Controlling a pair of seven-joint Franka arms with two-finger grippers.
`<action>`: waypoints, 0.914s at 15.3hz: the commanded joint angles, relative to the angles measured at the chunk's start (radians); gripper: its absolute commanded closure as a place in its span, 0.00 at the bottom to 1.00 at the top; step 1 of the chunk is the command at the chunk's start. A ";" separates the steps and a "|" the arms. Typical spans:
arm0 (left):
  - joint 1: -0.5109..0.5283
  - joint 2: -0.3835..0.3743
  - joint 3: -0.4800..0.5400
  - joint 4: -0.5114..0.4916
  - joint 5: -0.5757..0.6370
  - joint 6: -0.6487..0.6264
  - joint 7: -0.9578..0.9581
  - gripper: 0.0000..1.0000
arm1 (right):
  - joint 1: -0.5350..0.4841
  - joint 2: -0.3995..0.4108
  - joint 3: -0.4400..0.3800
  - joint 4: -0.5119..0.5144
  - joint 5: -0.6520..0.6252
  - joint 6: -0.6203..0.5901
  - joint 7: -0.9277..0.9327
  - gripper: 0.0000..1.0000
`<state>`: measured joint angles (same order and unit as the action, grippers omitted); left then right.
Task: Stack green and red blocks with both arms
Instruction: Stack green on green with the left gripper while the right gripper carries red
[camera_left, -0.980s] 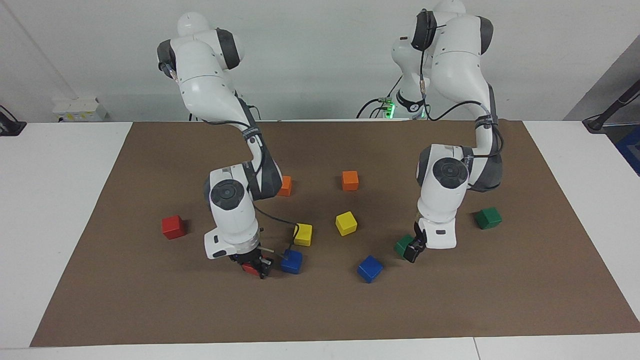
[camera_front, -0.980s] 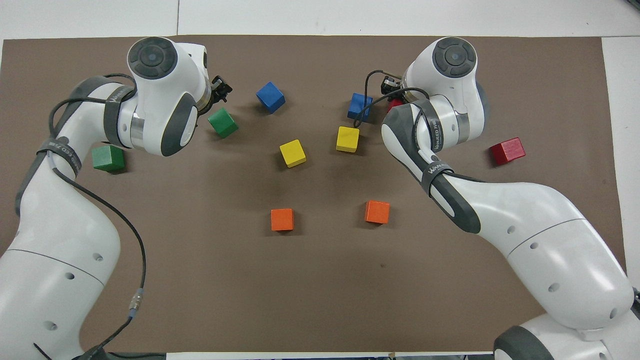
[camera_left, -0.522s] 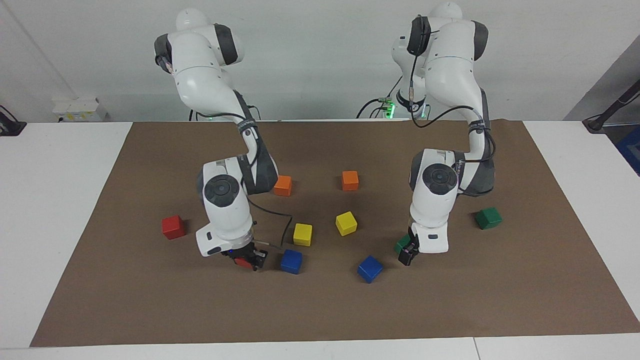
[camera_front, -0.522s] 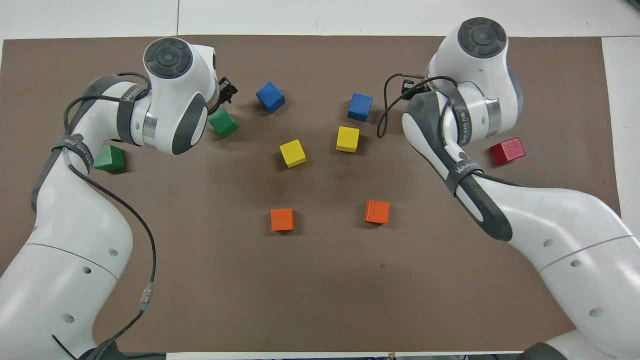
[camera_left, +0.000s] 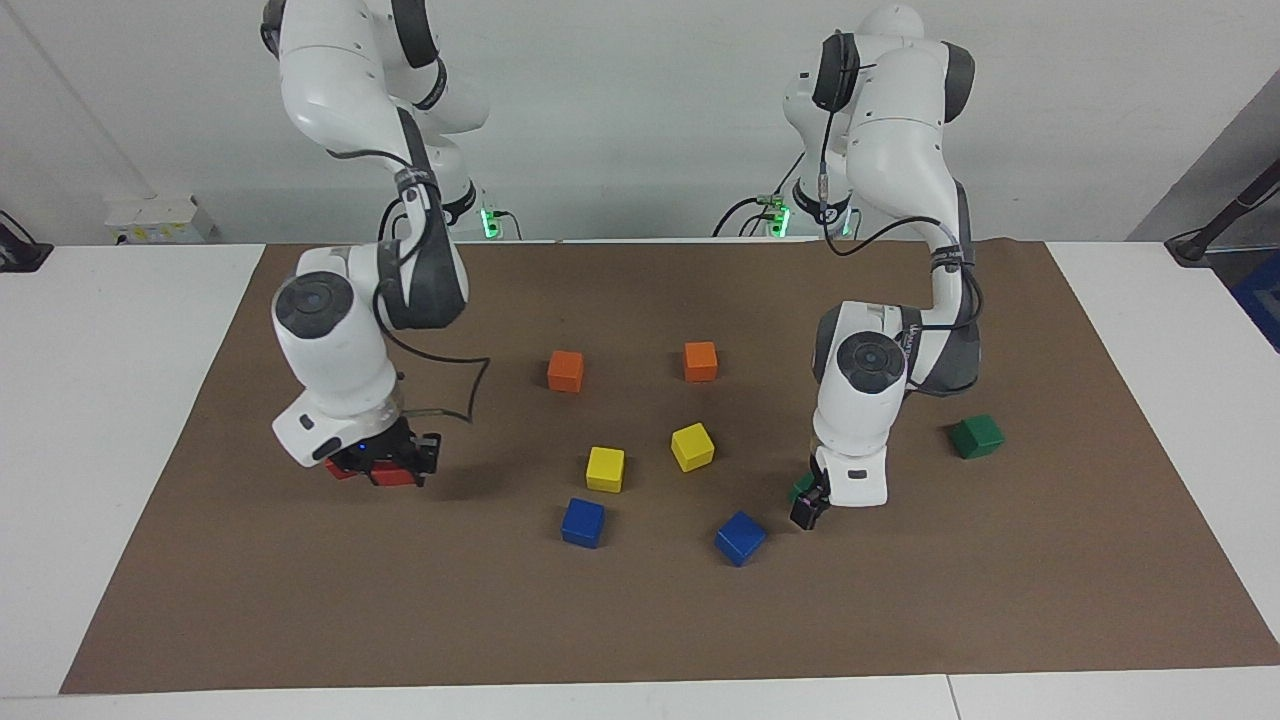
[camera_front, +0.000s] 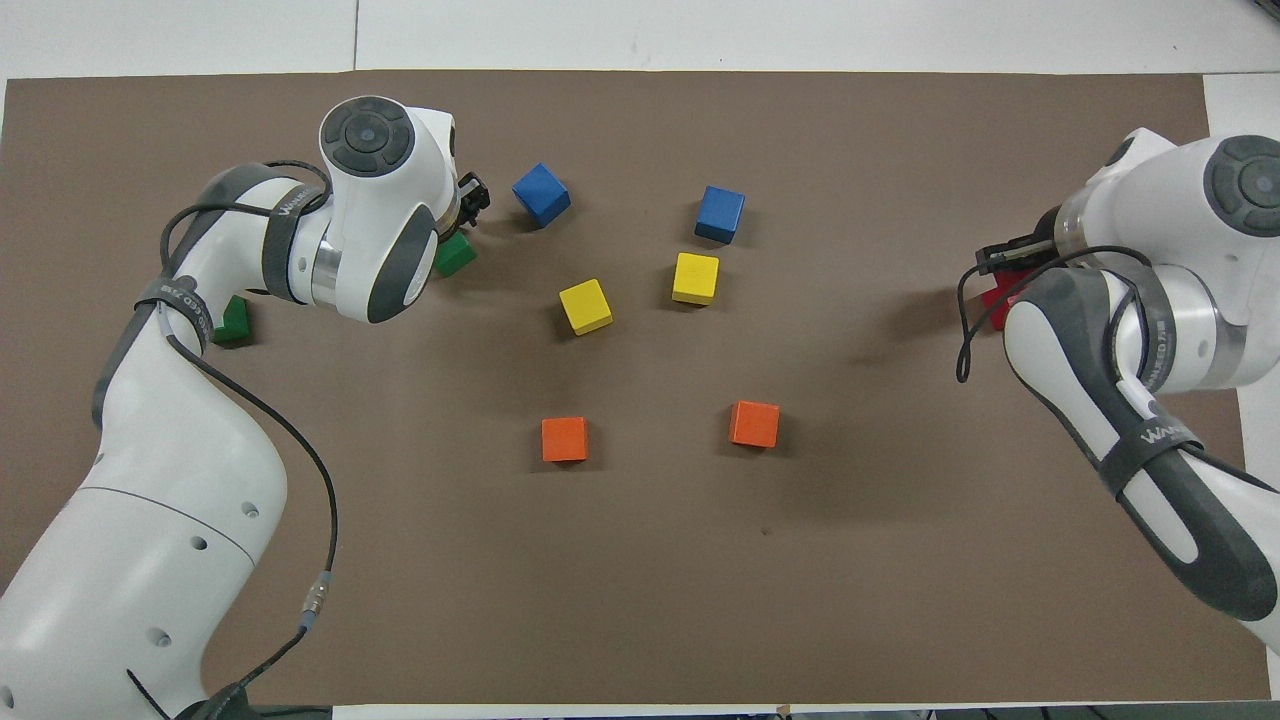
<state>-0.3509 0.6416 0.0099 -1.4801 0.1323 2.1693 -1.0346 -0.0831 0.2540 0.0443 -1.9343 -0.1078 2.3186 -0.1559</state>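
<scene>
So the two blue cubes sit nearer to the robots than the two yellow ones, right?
Not quite: it is the other way round. The blue cubes lie farther from the robots than the yellow cubes. The facing view shows it: the robots stand at its top, and both blue ones lie lower in it than both yellow ones.

One camera looked down from across the brown rectangular table mat (camera_left: 900, 620), facing the robots; another looked steeply down from above them. Both covered that mat.
</scene>
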 joint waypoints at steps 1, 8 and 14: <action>-0.011 -0.023 0.013 -0.022 0.009 -0.031 -0.009 1.00 | -0.049 -0.038 0.019 -0.077 -0.016 0.062 -0.110 1.00; 0.180 -0.203 0.008 -0.060 -0.065 -0.242 0.576 1.00 | -0.066 -0.044 0.022 -0.126 0.034 0.145 -0.131 1.00; 0.357 -0.212 0.012 -0.071 -0.071 -0.270 1.022 1.00 | -0.061 -0.039 0.022 -0.126 0.086 0.159 -0.166 1.00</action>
<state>-0.0331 0.4492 0.0284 -1.5183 0.0767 1.8985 -0.1265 -0.1318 0.2422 0.0540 -2.0270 -0.0533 2.4558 -0.2845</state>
